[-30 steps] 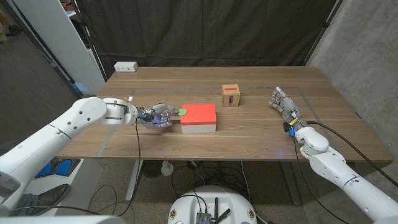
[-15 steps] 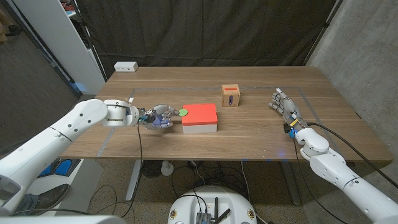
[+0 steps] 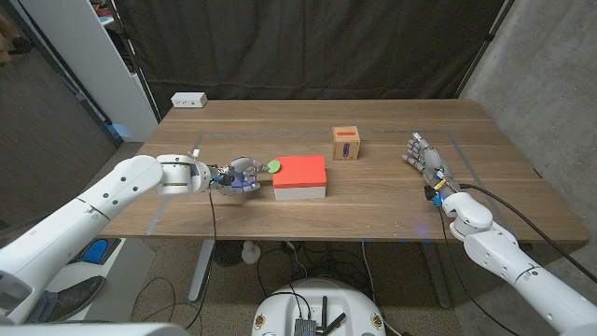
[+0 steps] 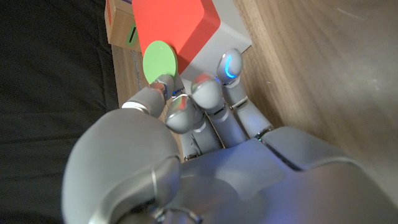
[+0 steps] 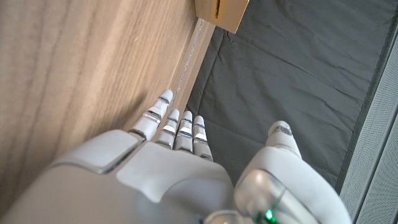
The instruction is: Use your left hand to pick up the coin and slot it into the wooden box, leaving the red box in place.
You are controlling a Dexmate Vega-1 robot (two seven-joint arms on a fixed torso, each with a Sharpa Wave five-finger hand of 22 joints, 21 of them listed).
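- Grey left hand (image 3: 237, 179) is held left of centre above the table, fingers curled, thumb and a fingertip (image 4: 163, 87) pinching the green coin (image 3: 273, 167).
- Coin (image 4: 160, 60) is held at the left edge of the red box (image 3: 298, 172), by its far-left corner; touching or just beside it, cannot tell.
- Red box has a red top on a white base (image 4: 233, 31), mid-table.
- Wooden box (image 3: 346, 144) stands behind and a little right of the red box, well apart, dark slot on its near face.
- Right hand (image 3: 424, 155) is at the table's right side, fingers straight and apart, holding nothing.
- Wooden table (image 3: 373, 201); white power strip (image 3: 188, 100) at far-left corner.
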